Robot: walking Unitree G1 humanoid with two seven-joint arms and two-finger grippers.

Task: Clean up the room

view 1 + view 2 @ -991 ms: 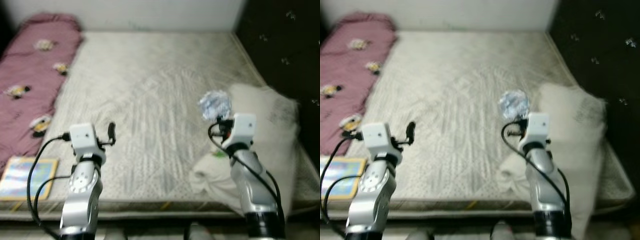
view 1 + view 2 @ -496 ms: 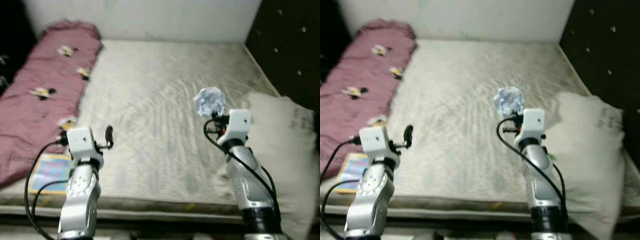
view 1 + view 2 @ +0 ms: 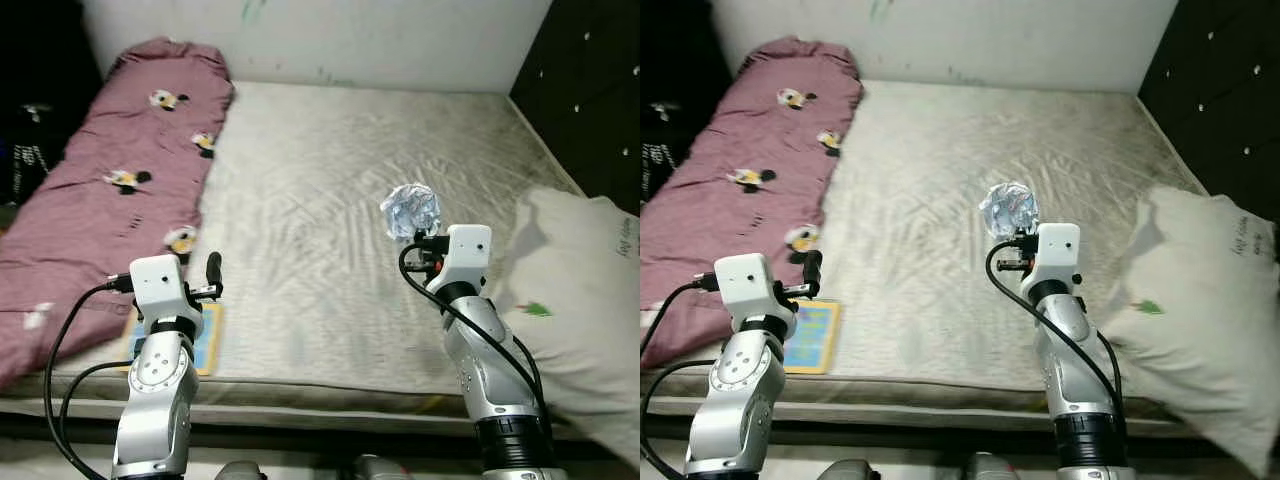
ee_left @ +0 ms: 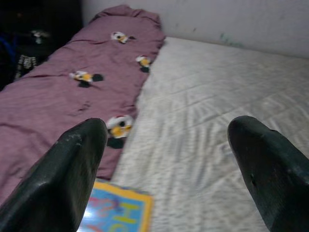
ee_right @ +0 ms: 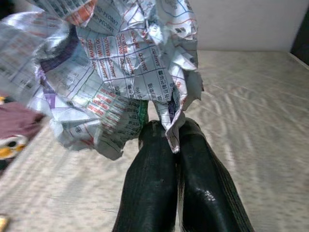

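Right claw: fingers pressed together, pinching a lower edge of the crumpled paper. The paper stands up above the fingertips, clear of the bed.

Paper: a crushed, ball-like wad, white sheet printed with a fine grid, red and blue text, some purple patches. Edges are ragged and folded.

Left claw: fingers spread wide, nothing between them. It is raised over the near edge of the bed, well apart from the right claw.

Just below and ahead of the left claw lies a colourful flat book on the mattress edge. Beyond it, running away along the bed's left side, is a maroon blanket with small cartoon prints.

To the right of the right claw, a white pillow leans at the bed's corner against a dark tufted wall panel.
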